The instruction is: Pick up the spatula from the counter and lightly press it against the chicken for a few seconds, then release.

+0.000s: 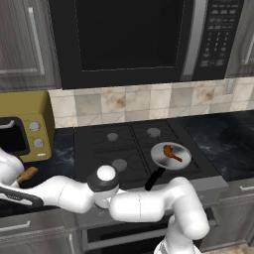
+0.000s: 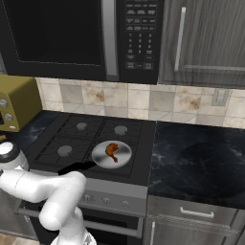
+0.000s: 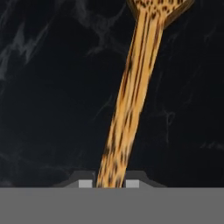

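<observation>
Currently the speckled wooden spatula [image 3: 131, 100] lies flat on the black marbled table [image 3: 43, 109]. Its handle runs from the bottom centre of the hand view towards the upper right, where the blade begins to widen. The claw [image 3: 109, 183] straddles the near end of the handle, with a dark finger tip [image 3: 85, 183] close on each side. Whether the tips already pinch the wood or only sit beside it, I cannot tell.

The step in hand looks like the grasp itself. Next, the claw needs a firm close on the handle and a clean lift. It then has to carry the spatula across to the browned chicken piece [image 1: 172, 153]. That rests in a round grey frying pan [image 1: 161, 158] on the black gas stove [image 1: 114, 144], right of centre in the left base view and well apart from the spatula.

The blade's far end is cut off by the top edge of the hand view. The contact between tips and handle is hard to make out at the bottom.
</observation>
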Robot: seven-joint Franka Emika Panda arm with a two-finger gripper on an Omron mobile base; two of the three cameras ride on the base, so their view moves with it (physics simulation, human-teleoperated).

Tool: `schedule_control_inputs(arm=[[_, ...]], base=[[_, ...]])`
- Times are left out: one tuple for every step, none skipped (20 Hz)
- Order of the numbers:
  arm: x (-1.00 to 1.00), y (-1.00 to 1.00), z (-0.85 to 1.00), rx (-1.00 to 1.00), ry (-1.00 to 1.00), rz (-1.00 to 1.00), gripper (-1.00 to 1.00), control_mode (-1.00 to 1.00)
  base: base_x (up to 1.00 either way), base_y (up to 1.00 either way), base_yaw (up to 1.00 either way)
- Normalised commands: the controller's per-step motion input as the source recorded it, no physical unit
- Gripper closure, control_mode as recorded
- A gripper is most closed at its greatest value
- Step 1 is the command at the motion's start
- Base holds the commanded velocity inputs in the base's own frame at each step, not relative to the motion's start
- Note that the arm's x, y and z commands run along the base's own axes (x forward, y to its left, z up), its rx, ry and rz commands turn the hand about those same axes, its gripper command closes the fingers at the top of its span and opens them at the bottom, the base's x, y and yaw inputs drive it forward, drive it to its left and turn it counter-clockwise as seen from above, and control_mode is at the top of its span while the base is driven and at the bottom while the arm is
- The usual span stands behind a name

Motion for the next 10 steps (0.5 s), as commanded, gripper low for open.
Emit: schedule_control_inputs(arm=[[-0.24,-0.29,0.00,-0.03,0.00,0.00,1.00,-1.00],[-0.29,-0.29,0.00,0.00,0.00,0.00,1.00,-1.00],[-0.38,-0.28,0.00,0.00,0.00,0.00,1.00,-1.00],[-0.38,-0.30,0.05,0.00,0.00,0.00,1.00,-1.00],[-0.42,-0.29,0.13,0.00,-0.02,0.00,1.00,-1.00],[-0.44,-0.29,0.14,0.00,-0.02,0.00,1.00,-1.00],[-0.47,-0.29,0.14,0.00,-0.03,0.00,1.00,-1.00],[-0.47,-0.28,0.16,0.00,-0.04,0.00,1.00,-1.00],[-0.46,-0.27,0.15,0.00,-0.05,0.00,1.00,-1.00],[-0.48,-0.25,0.19,0.00,-0.07,0.00,1.00,-1.00]], base=[[0.00,0.00,0.00],[0.00,0.00,0.00],[0.00,0.00,0.00],[0.00,0.00,0.00],[0.00,0.00,0.00],[0.00,0.00,0.00],[0.00,0.00,0.00],[0.00,0.00,0.00],[0.00,0.00,0.00],[0.00,0.00,0.00]])
